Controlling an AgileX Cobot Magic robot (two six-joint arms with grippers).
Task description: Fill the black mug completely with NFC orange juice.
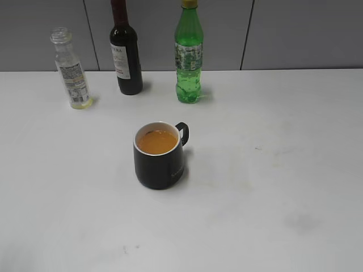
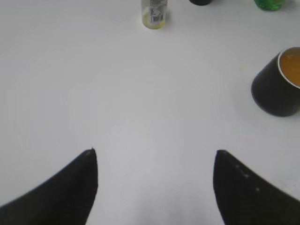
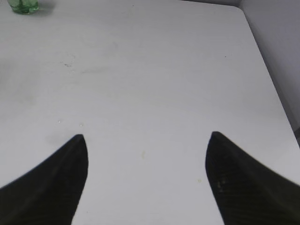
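Observation:
The black mug [image 1: 159, 156] stands upright mid-table, its handle to the back right, and holds opaque orange juice [image 1: 157, 141] a little below the rim. It also shows at the right edge of the left wrist view [image 2: 276, 84]. The slim clear juice bottle [image 1: 71, 71] stands capless at the back left, with only a little yellowish liquid at its bottom; its base shows in the left wrist view [image 2: 153, 13]. My left gripper [image 2: 154, 152] is open and empty over bare table, left of the mug. My right gripper [image 3: 146, 137] is open and empty. Neither gripper shows in the exterior view.
A dark wine bottle [image 1: 126, 48] and a green plastic bottle [image 1: 188, 54] stand along the back by the grey wall. The green bottle's base shows in the right wrist view [image 3: 24, 6]. The white table [image 1: 272, 187] ends at its right edge [image 3: 272, 84].

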